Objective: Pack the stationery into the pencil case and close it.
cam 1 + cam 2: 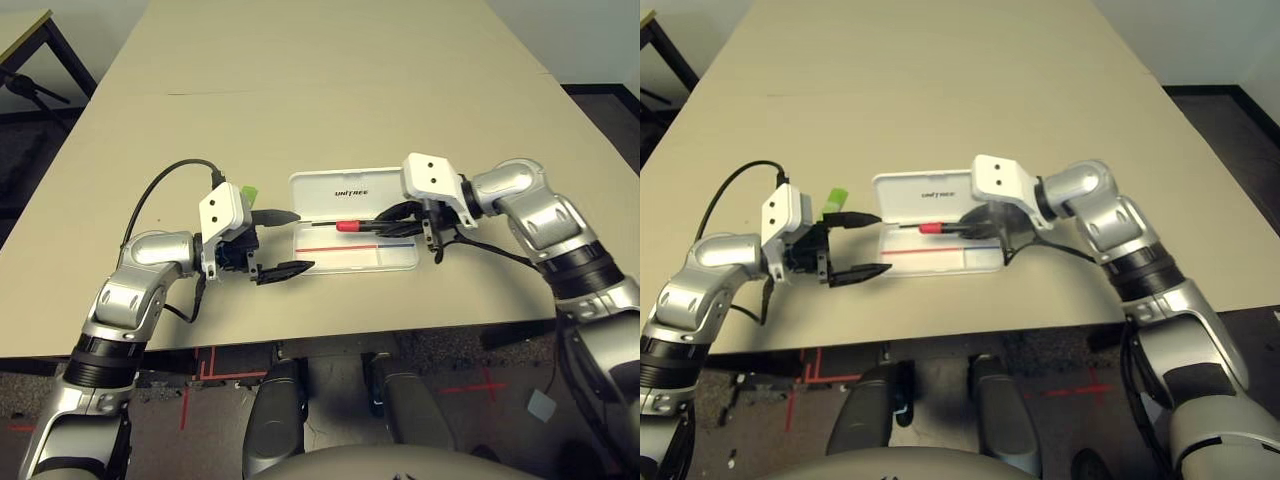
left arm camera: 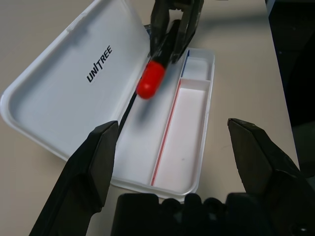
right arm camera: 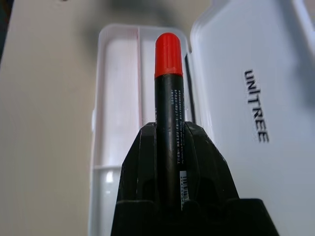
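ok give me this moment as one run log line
right gripper: shut on red-capped black marker, over open white plastic pencil case | left gripper: open, empty, beside case | lime-green highlighter: on table

Both arms are built of rounded silver segments with black ribbed bands at the joints. Each wrist carries a white boxy camera housing (image 1: pixel 224 210), its face marked with two small dark dots; the right arm's housing (image 1: pixel 431 176) is alike. A black cable (image 1: pixel 160 185) loops from the left housing toward 9 o'clock and back down to the forearm. The left gripper (image 1: pixel 279 242) has two tapering black fingers (image 2: pixel 83 182); the right gripper (image 1: pixel 392 217) matches it in black.
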Available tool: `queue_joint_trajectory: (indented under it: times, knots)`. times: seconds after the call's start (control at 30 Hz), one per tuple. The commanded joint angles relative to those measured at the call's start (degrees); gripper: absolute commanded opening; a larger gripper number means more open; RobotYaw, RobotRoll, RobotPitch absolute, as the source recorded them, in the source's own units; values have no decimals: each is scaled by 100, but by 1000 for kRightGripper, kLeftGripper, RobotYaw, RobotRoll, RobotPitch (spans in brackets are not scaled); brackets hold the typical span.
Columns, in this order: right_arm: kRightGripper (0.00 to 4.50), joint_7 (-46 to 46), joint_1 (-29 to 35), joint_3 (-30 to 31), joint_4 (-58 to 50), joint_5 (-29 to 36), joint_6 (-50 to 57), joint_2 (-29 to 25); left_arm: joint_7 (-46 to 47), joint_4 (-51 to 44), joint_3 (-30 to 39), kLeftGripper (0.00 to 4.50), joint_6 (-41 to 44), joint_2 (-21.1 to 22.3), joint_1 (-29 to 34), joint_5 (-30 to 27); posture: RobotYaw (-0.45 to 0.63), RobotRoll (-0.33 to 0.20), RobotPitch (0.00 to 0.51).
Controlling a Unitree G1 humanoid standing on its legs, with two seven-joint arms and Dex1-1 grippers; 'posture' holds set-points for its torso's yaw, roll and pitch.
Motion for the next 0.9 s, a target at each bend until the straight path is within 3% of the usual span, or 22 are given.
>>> queue_joint_trajectory:
  times: [0.03,0.33,0.47,0.67,0.7,0.9]
  knots:
    - [539,-47,-114,138,269,-152,-239,127,25,-71,34,4500,59,68,36,-73,48,0,173]
    - [539,3,-23,233,443,-247,-436,287,47,-58,47,4500,85,77,90,-62,45,0,175]
    - [1889,72,-27,209,433,-198,-363,275,133,-59,77,4500,169,40,107,-100,44,0,175]
    - [4291,207,-20,150,412,-110,-266,252,291,-70,129,4500,282,4,104,-157,41,0,174]
    - [4463,230,-6,119,385,-66,-221,247,338,-81,140,4500,316,-7,103,-176,42,0,174]
    - [4463,503,180,-143,182,338,-83,4,894,-160,296,4500,715,-47,119,-184,47,0,174]
